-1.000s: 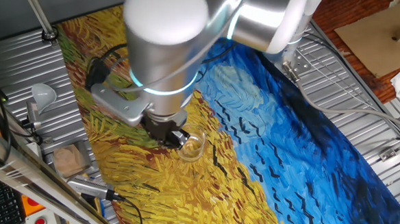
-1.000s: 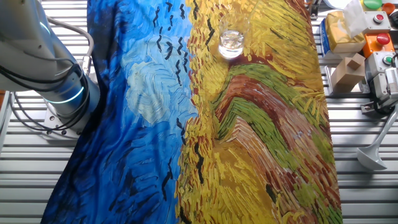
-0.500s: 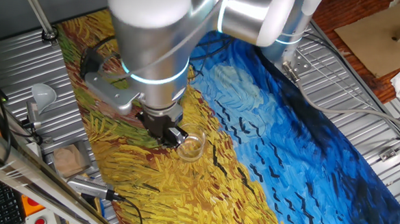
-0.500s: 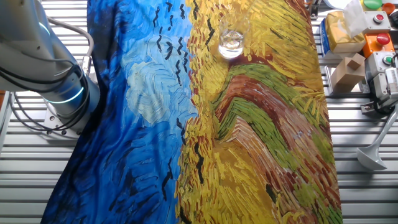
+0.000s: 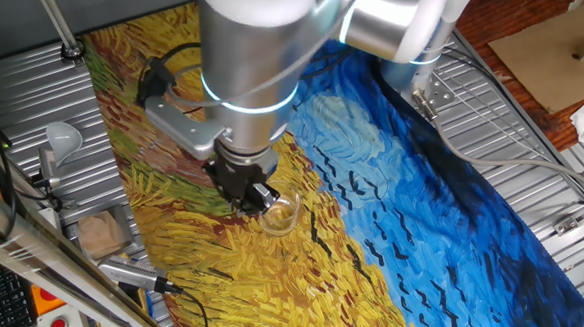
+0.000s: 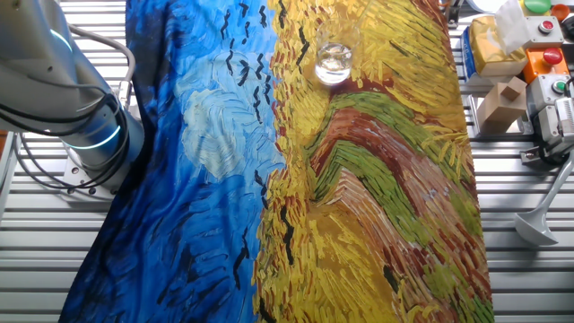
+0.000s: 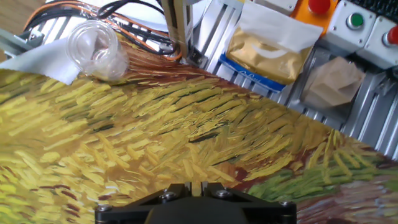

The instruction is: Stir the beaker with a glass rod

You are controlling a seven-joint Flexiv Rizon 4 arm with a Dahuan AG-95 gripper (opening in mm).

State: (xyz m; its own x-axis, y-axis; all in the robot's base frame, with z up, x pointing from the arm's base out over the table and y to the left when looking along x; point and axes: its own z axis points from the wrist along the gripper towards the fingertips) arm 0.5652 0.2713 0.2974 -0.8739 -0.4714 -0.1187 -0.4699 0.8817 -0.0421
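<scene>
The beaker (image 5: pixel 280 214), a small clear glass cylinder, stands upright on the yellow part of the painted cloth (image 5: pixel 420 210). The other fixed view shows the beaker (image 6: pixel 334 59) near the top edge, with a pale glint inside. My gripper (image 5: pixel 255 197) hangs just left of the beaker's rim, pointing down. In the hand view the gripper (image 7: pixel 196 185) has its jaws almost together, leaving a thin slit. The glass rod (image 5: pixel 267 199) shows only as a faint pale streak from the fingertips to the beaker. The beaker is out of the hand view.
A white ladle (image 5: pixel 63 137) and a cardboard block (image 5: pixel 100 234) lie on the grated table left of the cloth. The hand view shows a tissue packet (image 7: pixel 267 43), a button box (image 7: pixel 354 22) and a clear cup (image 7: pixel 96 45) standing upright.
The arm's upper body swung left, then back right, while the gripper's tip stayed at the beaker's rim. The beaker has not shifted.
</scene>
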